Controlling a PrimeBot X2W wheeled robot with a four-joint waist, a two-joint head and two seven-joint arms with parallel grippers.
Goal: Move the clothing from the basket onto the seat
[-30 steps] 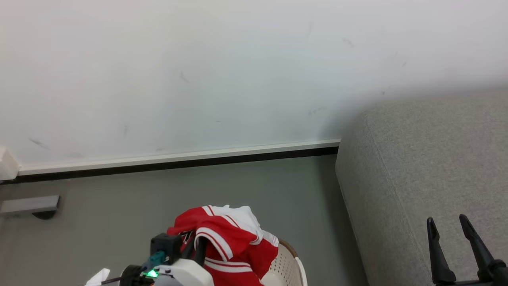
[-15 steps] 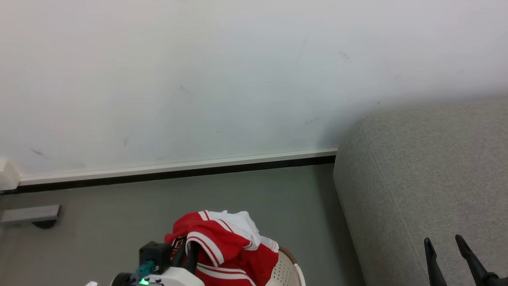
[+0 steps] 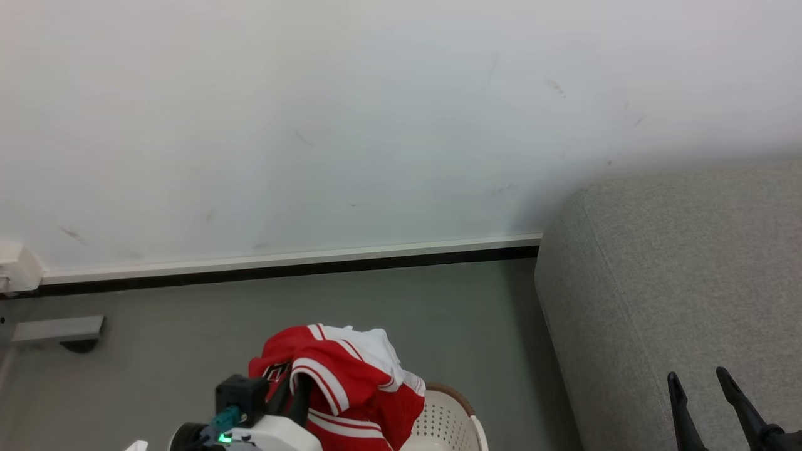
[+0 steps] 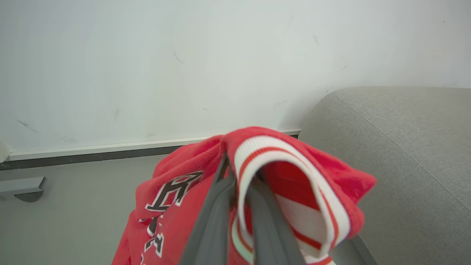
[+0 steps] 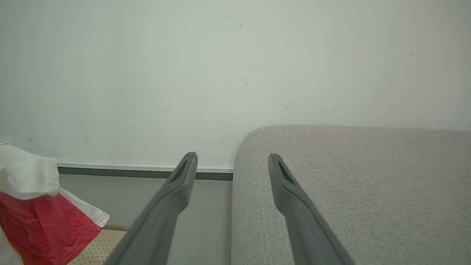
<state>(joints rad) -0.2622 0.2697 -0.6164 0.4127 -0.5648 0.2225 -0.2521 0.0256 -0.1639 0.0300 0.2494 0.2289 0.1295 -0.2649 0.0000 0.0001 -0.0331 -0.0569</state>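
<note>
The red clothing (image 3: 348, 382) with white striped trim hangs bunched above the cream basket (image 3: 448, 426) at the bottom of the head view. My left gripper (image 3: 294, 382) is shut on it; in the left wrist view the two fingers (image 4: 215, 209) pinch a striped cuff of the clothing (image 4: 294, 165). The grey seat (image 3: 677, 282) fills the right side, and the seat (image 4: 404, 154) lies right of the held cloth. My right gripper (image 3: 698, 391) stands open over the seat's near edge, holding nothing (image 5: 232, 162). The clothing (image 5: 40, 217) and the basket (image 5: 95, 246) show at lower left there.
A white wall (image 3: 313, 125) with a skirting board (image 3: 282, 266) runs behind a strip of grey floor (image 3: 313, 307). A grey block (image 3: 56, 329) sits on the floor at far left by the wall.
The head camera has shifted slightly. The held clothing sits a little further left in the picture than a second ago; the right gripper shows lower.
</note>
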